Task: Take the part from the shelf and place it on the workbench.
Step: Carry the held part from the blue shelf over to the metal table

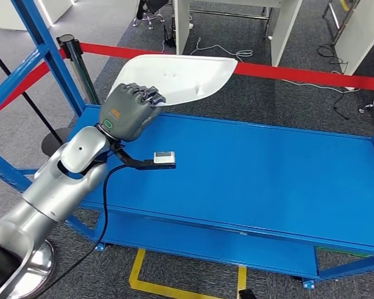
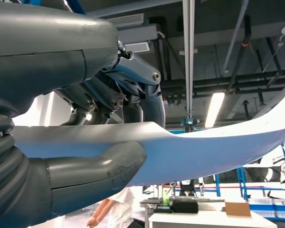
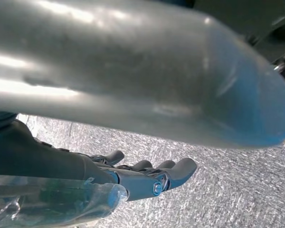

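Part [image 1: 185, 78], white, flat, curved panel with tapered tip, gripped by left hand [image 1: 128, 112] at its edge

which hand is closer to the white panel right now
Left. The left hand grips the white panel at its edge above the blue shelf; the right hand hangs over grey floor, away from it.

The left arm [image 1: 58, 180] is seen reaching forward from the near left, its silver forearm angled up towards the far side. The left hand [image 1: 128, 111] is held palm down, with the dark fingers [image 2: 134, 102] laid over the top of the white part [image 1: 185, 78] and the thick grey thumb [image 2: 98, 166] pressed beneath it, so the part's near edge is gripped. The right hand [image 3: 141, 175] is seen hanging over grey floor, its fingers [image 3: 180, 168] extended, slightly apart, with nothing held.
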`<action>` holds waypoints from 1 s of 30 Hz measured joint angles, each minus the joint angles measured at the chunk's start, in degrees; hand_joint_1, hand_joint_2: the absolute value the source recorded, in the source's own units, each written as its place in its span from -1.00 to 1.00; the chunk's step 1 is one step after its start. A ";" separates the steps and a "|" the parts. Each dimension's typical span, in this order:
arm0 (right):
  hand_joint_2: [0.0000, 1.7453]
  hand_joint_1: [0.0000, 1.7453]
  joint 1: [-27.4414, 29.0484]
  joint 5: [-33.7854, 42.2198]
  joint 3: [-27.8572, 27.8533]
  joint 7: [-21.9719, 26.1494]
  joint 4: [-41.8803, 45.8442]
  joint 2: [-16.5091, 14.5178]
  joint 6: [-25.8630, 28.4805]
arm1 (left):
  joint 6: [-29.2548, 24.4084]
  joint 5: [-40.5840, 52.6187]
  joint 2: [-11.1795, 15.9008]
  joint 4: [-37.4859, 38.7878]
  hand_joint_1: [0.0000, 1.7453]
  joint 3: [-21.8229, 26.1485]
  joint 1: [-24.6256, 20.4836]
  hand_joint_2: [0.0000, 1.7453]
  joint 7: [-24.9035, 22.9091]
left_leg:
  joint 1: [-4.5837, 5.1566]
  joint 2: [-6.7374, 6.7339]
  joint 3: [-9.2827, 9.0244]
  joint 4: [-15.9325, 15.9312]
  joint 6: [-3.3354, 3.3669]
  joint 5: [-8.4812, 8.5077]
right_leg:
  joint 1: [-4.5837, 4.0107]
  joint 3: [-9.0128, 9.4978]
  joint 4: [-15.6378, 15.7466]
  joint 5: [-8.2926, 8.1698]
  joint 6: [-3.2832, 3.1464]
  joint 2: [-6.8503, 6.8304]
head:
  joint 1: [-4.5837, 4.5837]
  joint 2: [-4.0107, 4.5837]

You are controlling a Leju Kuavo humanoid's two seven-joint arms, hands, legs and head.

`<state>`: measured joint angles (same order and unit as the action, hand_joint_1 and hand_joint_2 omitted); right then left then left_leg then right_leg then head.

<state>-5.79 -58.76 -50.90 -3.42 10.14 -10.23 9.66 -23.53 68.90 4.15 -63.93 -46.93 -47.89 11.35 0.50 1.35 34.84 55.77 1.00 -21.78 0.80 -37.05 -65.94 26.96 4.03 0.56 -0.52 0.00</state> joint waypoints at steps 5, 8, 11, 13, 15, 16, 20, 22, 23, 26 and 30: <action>-1.00 -1.00 -0.15 -0.02 -0.02 0.09 0.00 -0.21 0.00 | 0.07 -0.14 -0.08 -0.09 1.00 0.03 -0.25 1.00 0.17 | 0.11 0.26 0.86 0.81 -1.70 0.58 | 0.08 3.38 6.38 -1.67 -1.51 0.62 | 0.20 0.01; -1.00 -1.00 -0.12 -0.02 -0.04 0.09 0.00 -0.25 0.01 | 0.08 -0.16 -0.09 -0.10 1.00 0.04 -0.31 1.00 0.21 | -0.14 -0.25 2.62 4.61 -2.66 -3.16 | 0.16 2.38 6.49 -2.62 -2.99 0.37 | -0.05 0.00; -1.00 -1.00 -0.11 -0.02 -0.08 0.09 0.01 -0.24 0.02 | 0.08 -0.28 -0.11 -0.09 1.00 0.01 -0.23 1.00 0.22 | -0.32 -0.50 6.35 15.48 -3.28 -9.70 | 0.05 0.84 6.49 -3.80 -3.55 -0.04 | -0.27 0.00; -1.00 -1.00 -0.11 -0.02 -0.15 0.09 0.01 -0.24 0.02 | 0.08 -0.31 -0.14 -0.09 1.00 -0.03 -0.11 1.00 0.27 | -0.35 -0.53 5.88 17.28 -3.20 -9.63 | -0.07 -0.28 6.48 -4.71 -3.61 -0.22 | -0.26 0.01; -1.00 -1.00 -0.16 -0.02 -0.24 0.09 0.01 -0.24 0.02 | 0.06 -0.31 -0.13 -0.10 1.00 -0.01 -0.19 1.00 0.29 | -0.31 -0.56 1.48 11.77 -2.71 -6.88 | -0.18 -1.25 6.47 -5.63 -3.45 -0.24 | -0.27 0.01; -1.00 -1.00 -0.16 -0.02 -0.27 0.09 0.01 -0.24 0.02 | 0.04 -0.32 -0.14 -0.13 1.00 0.02 -0.31 1.00 0.29 | -0.22 -0.58 -1.30 7.84 -2.40 -6.06 | -0.28 -1.68 6.45 -6.05 -3.27 -0.22 | -0.28 0.00; -1.00 -1.00 -0.11 -0.04 -0.32 0.09 0.01 -0.25 0.01 | -0.03 -0.39 -0.26 -0.37 1.00 0.08 -0.49 1.00 0.33 | 0.26 -0.60 -4.68 0.83 -1.61 -5.49 | -0.27 -2.75 7.11 -8.25 -1.99 -0.34 | -0.21 0.00; -1.00 -1.00 0.07 -0.04 -0.34 0.08 0.01 -0.26 0.00 | -0.03 -0.41 -0.16 -0.37 1.00 0.02 -0.32 1.00 0.35 | 0.19 -0.72 -3.86 0.54 -0.98 -4.32 | -0.11 -3.43 6.64 -7.36 -1.40 -0.34 | -0.15 0.00; -1.00 -1.00 0.18 -0.04 -0.35 0.05 0.01 -0.26 0.00 | -0.03 -0.44 -0.11 -0.37 1.00 -0.01 -0.27 1.00 0.37 | 0.07 -0.79 -3.36 0.40 -0.64 -3.68 | -0.10 -4.13 4.87 -5.34 -1.18 -0.33 | -0.08 0.00; -1.00 -1.00 0.19 -0.06 -0.37 0.01 0.01 -0.26 0.00 | -0.03 -0.49 -0.04 -0.37 1.00 -0.07 -0.17 1.00 0.43 | 0.04 -0.86 -1.39 0.42 -0.11 -1.94 | -0.14 -6.79 -5.64 2.25 -0.81 -0.32 | 0.14 0.00; -1.00 -1.00 -0.02 -0.14 -0.38 0.01 0.01 -0.25 0.00 | -0.03 -0.50 0.24 -0.38 1.00 -0.14 0.18 1.00 0.45 | 0.05 -0.80 1.59 0.57 -0.43 0.44 | -0.18 -1.82 -5.07 0.19 -0.87 -0.30 | 0.14 0.00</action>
<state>-5.81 -58.90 -51.28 -3.41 10.14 -10.48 9.66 -23.56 68.41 4.39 -64.31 -47.07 -47.72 11.80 0.56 0.55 36.43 56.34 0.57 -21.35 0.63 -38.87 -71.02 27.15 3.16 0.26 -0.39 0.01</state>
